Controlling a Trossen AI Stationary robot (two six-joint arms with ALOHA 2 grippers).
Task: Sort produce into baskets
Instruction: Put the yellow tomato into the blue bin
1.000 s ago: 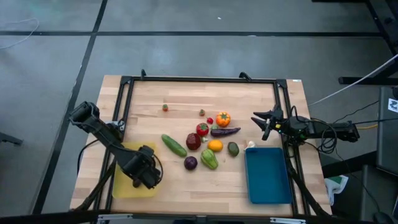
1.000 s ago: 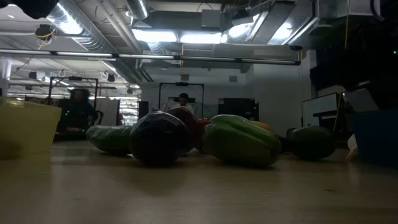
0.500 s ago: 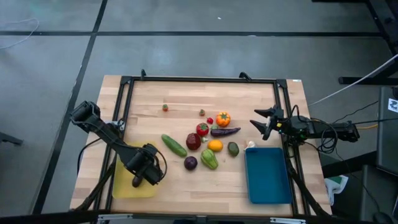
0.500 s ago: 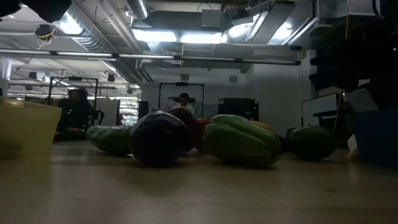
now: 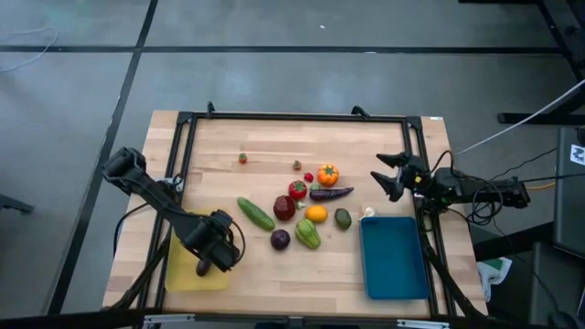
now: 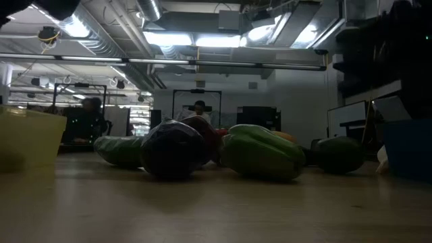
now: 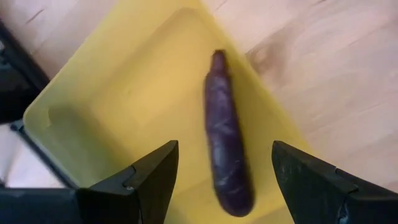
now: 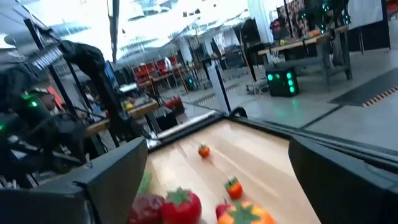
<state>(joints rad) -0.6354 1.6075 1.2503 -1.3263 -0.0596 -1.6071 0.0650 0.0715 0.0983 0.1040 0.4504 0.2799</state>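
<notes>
High view shows the left claw hanging over the yellow basket at the near left of the surface. Left wrist view shows its fingers parted and holding nothing, with 1 long purple eggplant lying loose on the yellow basket's floor between them.

The right claw hovers above the right side of the surface, just beyond the blue basket, its fingers spread wide and gripping nothing. The blue basket sits at the near right.

Between the 2 baskets the rest of the produce lies in a loose cluster: a green cucumber, a dark red apple, a round purple eggplant, a green pepper, an orange, an avocado, a second long eggplant, a red pepper and an orange pepper. 2 tiny pieces sit farther back, apart from the cluster.
</notes>
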